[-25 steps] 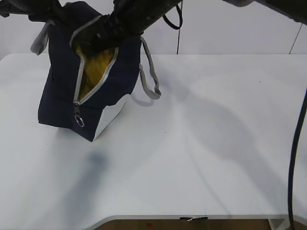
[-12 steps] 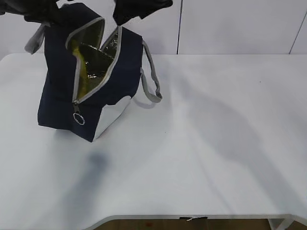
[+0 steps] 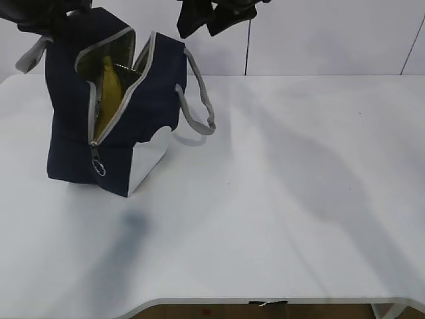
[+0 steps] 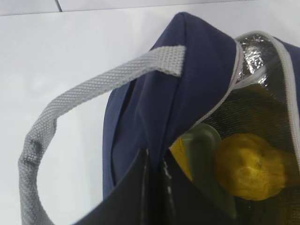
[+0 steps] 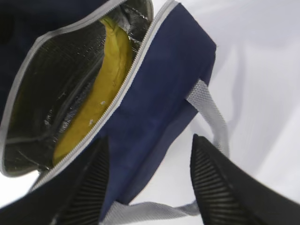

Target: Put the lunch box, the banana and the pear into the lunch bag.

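The navy lunch bag (image 3: pixel 73 133) stands at the table's back left with its zipper open. Inside it a yellow banana (image 3: pixel 106 83) leans upright; it also shows in the right wrist view as the banana (image 5: pixel 110 77). In the left wrist view the pear (image 4: pixel 251 166) lies in the bag beside the pale green lid of the lunch box (image 4: pixel 204 147). My left gripper (image 4: pixel 154 159) is shut on the bag's navy rim next to a grey handle (image 4: pixel 93 89). My right gripper (image 5: pixel 150 183) hangs open and empty above the bag's right side, at the top of the exterior view (image 3: pixel 204 25).
The white table (image 3: pixel 299 199) stretches to the right and front of the bag. The bag's second grey handle (image 3: pixel 199 109) hangs in a loop on its right side. A ring pull (image 3: pixel 98 169) hangs at the zipper's lower end.
My right gripper has pulled up and to the right out of the bag's mouth, leaving the banana inside. The bag has shifted left and stands more upright, still held by my left gripper.
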You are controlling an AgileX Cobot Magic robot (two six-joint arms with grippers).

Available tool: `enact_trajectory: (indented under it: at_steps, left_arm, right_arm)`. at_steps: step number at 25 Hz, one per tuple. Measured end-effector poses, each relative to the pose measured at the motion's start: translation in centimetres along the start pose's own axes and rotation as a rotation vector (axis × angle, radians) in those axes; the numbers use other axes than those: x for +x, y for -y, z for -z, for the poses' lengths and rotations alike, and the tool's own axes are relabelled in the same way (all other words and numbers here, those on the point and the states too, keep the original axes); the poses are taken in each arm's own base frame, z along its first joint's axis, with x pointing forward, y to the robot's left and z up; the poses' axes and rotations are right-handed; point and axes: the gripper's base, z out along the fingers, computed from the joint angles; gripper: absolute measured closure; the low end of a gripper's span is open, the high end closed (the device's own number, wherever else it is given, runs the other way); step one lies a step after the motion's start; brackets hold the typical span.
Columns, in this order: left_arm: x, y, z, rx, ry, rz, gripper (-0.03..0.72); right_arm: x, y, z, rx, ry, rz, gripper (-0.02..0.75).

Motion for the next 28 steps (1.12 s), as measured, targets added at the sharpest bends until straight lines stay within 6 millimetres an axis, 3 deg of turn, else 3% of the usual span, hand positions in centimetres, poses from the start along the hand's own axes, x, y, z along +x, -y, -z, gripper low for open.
enact_trajectory:
  at_steps: [5,11,21,23,28]
  left_arm:
    - [0.0,0.0,0.0,0.000,-0.002,0.000,0.694]
    - [0.0,0.0,0.0,0.000,-0.002,0.000,0.694]
    - [0.0,0.0,0.0,0.000,-0.002,0.000,0.694]
    - [0.0,0.0,0.0,0.002,-0.002,0.002,0.694]
    - [0.0,0.2,0.0,0.020,-0.005,0.022,0.694]
  right_arm:
    - [0.1,0.0,-1.3,-0.041,0.008,-0.077,0.297]
    - [1.0,0.5,-4.6,-0.076,-0.036,-0.176,0.298]
    - [1.7,0.9,-7.3,-0.108,-0.055,-0.271,0.310]
    - [1.8,1.0,-7.7,-0.115,-0.060,-0.278,0.355]
    - [1.9,1.0,-7.8,-0.117,-0.060,-0.263,0.575]
